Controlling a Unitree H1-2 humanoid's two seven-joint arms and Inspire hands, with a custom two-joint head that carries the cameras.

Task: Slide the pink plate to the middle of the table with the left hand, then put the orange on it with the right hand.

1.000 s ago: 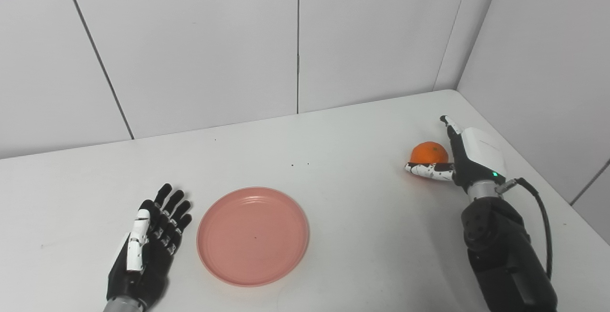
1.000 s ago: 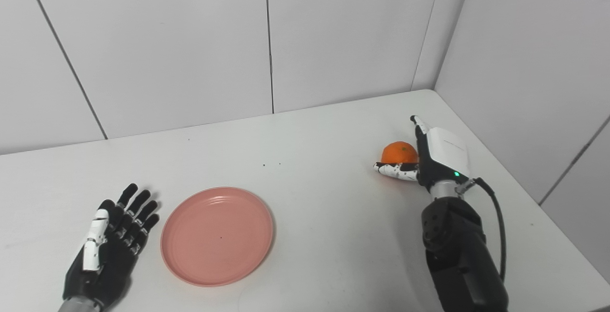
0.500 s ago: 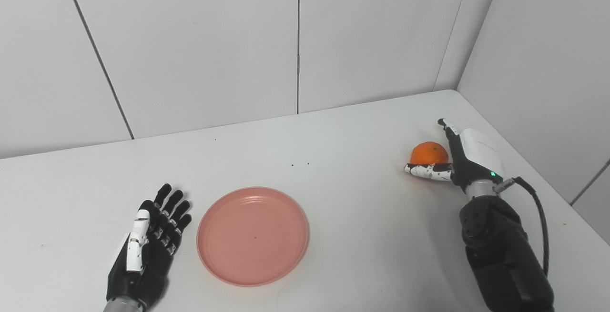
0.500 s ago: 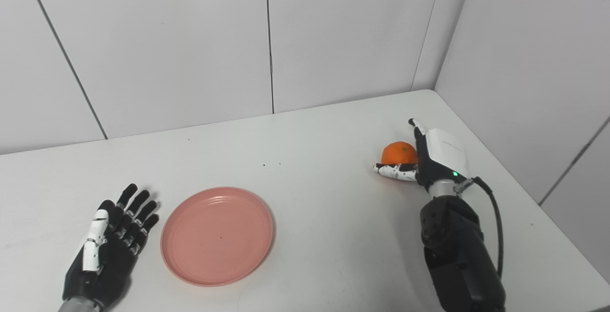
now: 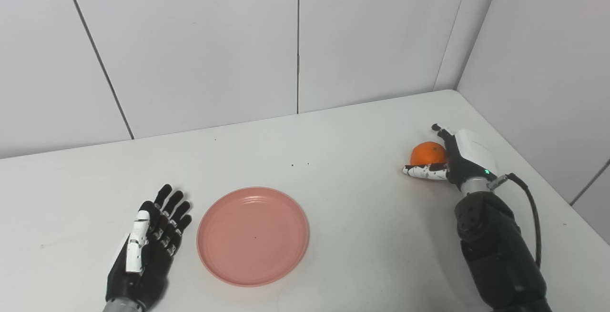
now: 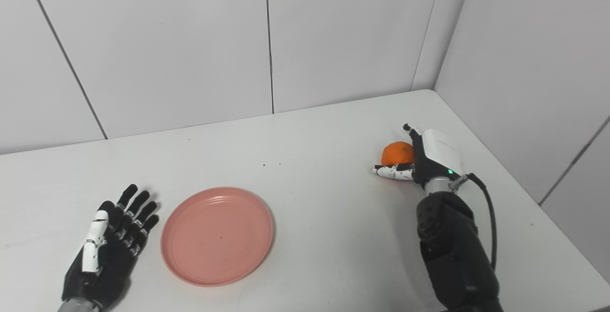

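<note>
Two robot hands are being shown over a white bench (image 5: 362,126). Taking the pink plate (image 5: 253,236) as landmark, the left robot hand (image 5: 147,245) is lying just beside its left rim, fingers spread, holding nothing. Far right of the plate, the orange (image 5: 427,153) is being cupped by the right robot hand (image 5: 452,159), thumb in front, fingers curling behind; a firm grip cannot be confirmed. Being round, the orange has no long axis.

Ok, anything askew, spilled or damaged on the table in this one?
Nothing stands out. The pink plate lies flat and empty, the left hand rests open beside it, and the right hand curls around the orange near the table's right edge. A few tiny dark specks mark the tabletop.
</note>
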